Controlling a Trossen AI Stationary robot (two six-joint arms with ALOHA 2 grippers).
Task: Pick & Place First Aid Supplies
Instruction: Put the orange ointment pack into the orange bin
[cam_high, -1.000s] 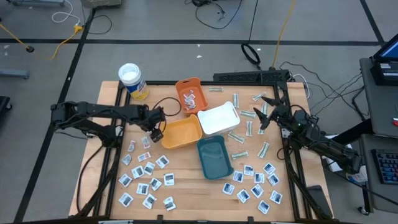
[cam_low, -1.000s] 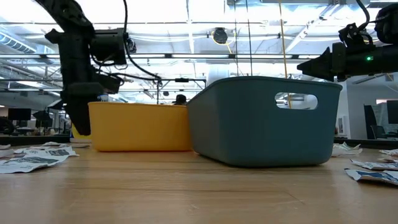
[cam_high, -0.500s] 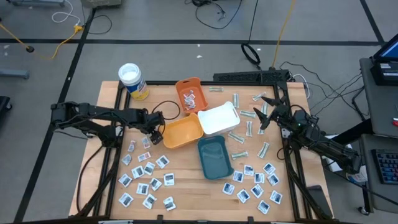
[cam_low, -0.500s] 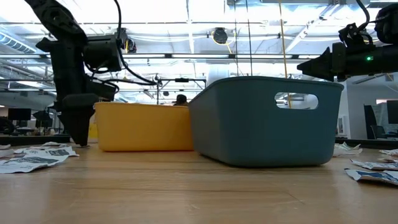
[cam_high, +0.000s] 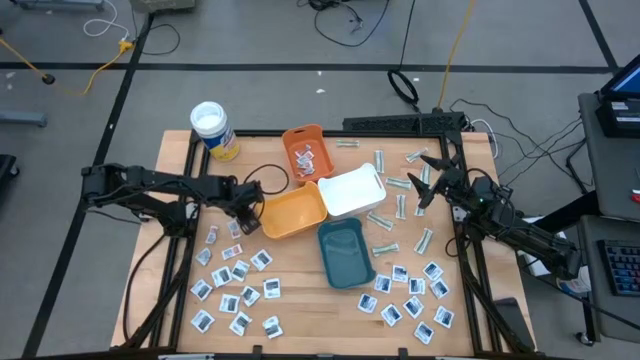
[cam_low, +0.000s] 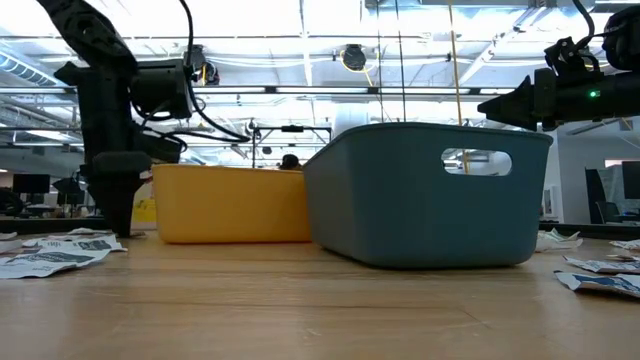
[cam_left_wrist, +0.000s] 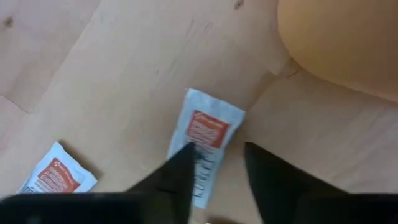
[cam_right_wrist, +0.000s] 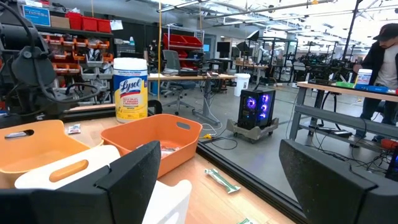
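Left gripper (cam_left_wrist: 216, 163) down at table level just left of the yellow tray (cam_high: 293, 214), fingers spread astride a white sachet (cam_left_wrist: 207, 142) with reddish print lying flat on the wood, right gripper (cam_high: 428, 189) waiting right of that tray, fingers spread, nothing held.

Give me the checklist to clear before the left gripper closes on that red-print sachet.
1. Left gripper open: ok.
2. Fingers straddle the red-print sachet: ok, one fingertip overlaps its near end.
3. Neighbouring sachet outside the grasp: ok.
4. Clear of the yellow-orange tray: ok, tray sits beside, apart.
5. Fingertips down at the table: ok.
6. Right gripper out of the way: ok, across the table.
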